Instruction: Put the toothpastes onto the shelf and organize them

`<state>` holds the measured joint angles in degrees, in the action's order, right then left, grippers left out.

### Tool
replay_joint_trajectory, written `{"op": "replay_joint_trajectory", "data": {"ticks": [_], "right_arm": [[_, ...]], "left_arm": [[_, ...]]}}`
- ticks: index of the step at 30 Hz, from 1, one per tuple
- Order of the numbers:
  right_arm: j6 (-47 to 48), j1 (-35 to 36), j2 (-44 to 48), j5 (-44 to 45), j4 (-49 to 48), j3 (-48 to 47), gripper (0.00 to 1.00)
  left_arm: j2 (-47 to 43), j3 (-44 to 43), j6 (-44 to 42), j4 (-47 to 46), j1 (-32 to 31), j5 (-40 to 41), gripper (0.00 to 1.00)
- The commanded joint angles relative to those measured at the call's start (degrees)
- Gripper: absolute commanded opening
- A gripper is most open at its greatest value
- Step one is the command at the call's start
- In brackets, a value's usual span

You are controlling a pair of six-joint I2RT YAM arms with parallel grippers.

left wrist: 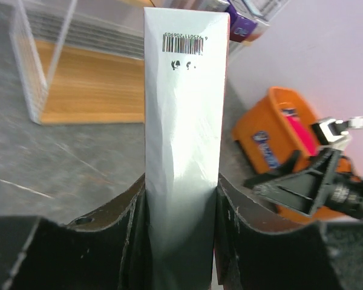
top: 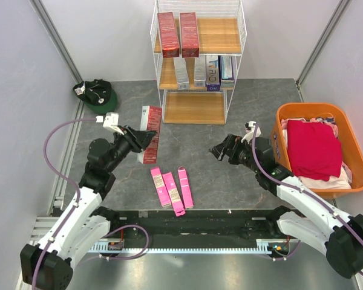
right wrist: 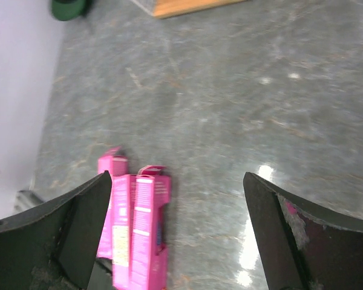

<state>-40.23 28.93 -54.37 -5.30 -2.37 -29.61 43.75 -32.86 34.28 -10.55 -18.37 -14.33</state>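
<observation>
Left gripper [left wrist: 181, 199]: narrow, clamping 1 dark red toothpaste box [top: 150, 130] by its middle; the box is showing a pale, barcoded face in the wrist view and pointing toward the shelf [top: 221, 36].
Held box, place: left of the middle of the desk [top: 248, 103], in front of the shelf's left side; whether it is touching the desk I cannot tell.
Right gripper [top: 216, 151]: standing wide, holding nothing, hovering right of the desk's middle.
Pink toothpaste boxes [top: 171, 190]: 3 are lying side by side near the desk's near edge.
Shelf: standing at the far edge; its top board is carrying 2 dark red boxes [top: 168, 34], its middle board 4 silver, blue and purple boxes [top: 199, 71].
Orange tub [top: 284, 115]: sitting at the right edge, holding a red cloth [top: 311, 148].
</observation>
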Motion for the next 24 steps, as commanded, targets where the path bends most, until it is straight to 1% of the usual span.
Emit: {"op": "replay_joint_trajectory", "data": {"ticks": [1, 2, 3, 4, 5, 6, 7, 8, 10, 11, 16, 17, 20, 22, 24], "right_arm": [[-2.48, 2.00, -0.21, -6.12, -8.69, -1.77, 0.98], [-3.71, 2.62, 0.05, -6.47, -9.75, -1.42, 0.98], [-4.41, 3.15, 0.05, -7.78, -12.45, -1.07, 0.98], [-6.60, 4.37, -0.03, -8.40, -14.13, -0.63, 0.98], [-7.75, 4.99, -0.12, -9.19, -15.98, 0.33, 0.98], [-9.59, 5.52, -0.21, -9.98, -20.61, 1.12, 0.98], [-11.09, 6.48, -0.82, -11.73, -23.27, 1.74, 0.98], [-14.41, 7.10, -1.87, -12.36, -28.16, 3.14, 0.98], [-17.59, 8.59, -4.15, -13.76, -33.90, 4.72, 0.98], [-20.30, 9.12, -5.04, -13.77, -38.89, 6.04, 0.98], [-24.89, 12.98, -13.28, -15.35, -49.91, 5.97, 0.98], [-25.51, 13.69, -14.44, -15.44, -53.23, 5.44, 0.98], [-27.01, 16.15, -18.66, -15.88, -57.99, 2.99, 0.98], [-26.75, 17.65, -20.94, -16.23, -59.24, 1.49, 0.98], [-26.13, 18.35, -22.53, -16.41, -58.10, -1.50, 0.98]], "left_arm": [[-1.38, 7.71, 22.55, -21.56, 2.28, -5.19, 0.31], [-0.86, 11.12, 28.15, -25.19, 2.37, -4.49, 0.29], [-0.51, 12.72, 30.73, -28.44, 2.55, -3.79, 0.29], [0.10, 14.30, 33.02, -35.79, 2.55, -3.00, 0.29], [1.24, 17.36, 37.22, -39.08, 2.55, -1.25, 0.28], [2.04, 18.70, 38.91, -42.51, 2.55, -0.45, 0.28], [2.74, 19.93, 40.41, -45.32, 2.64, 0.34, 0.27], [3.18, 21.94, 42.69, -50.66, 2.64, 2.18, 0.27], [3.98, 23.63, 44.72, -54.13, 2.55, 4.65, 0.27], [4.15, 24.33, 45.78, -56.40, 2.64, 6.57, 0.27], [3.98, 22.93, 47.01, -57.22, 2.55, 8.79, 0.27], [4.06, 22.50, 47.36, -57.30, 2.55, 9.14, 0.27], [5.29, 22.14, 47.81, -58.18, 2.46, 8.88, 0.26], [6.00, 22.31, 48.24, -59.58, 2.46, 8.70, 0.26], [6.79, 22.23, 48.77, -60.47, 2.46, 8.18, 0.26]]}}
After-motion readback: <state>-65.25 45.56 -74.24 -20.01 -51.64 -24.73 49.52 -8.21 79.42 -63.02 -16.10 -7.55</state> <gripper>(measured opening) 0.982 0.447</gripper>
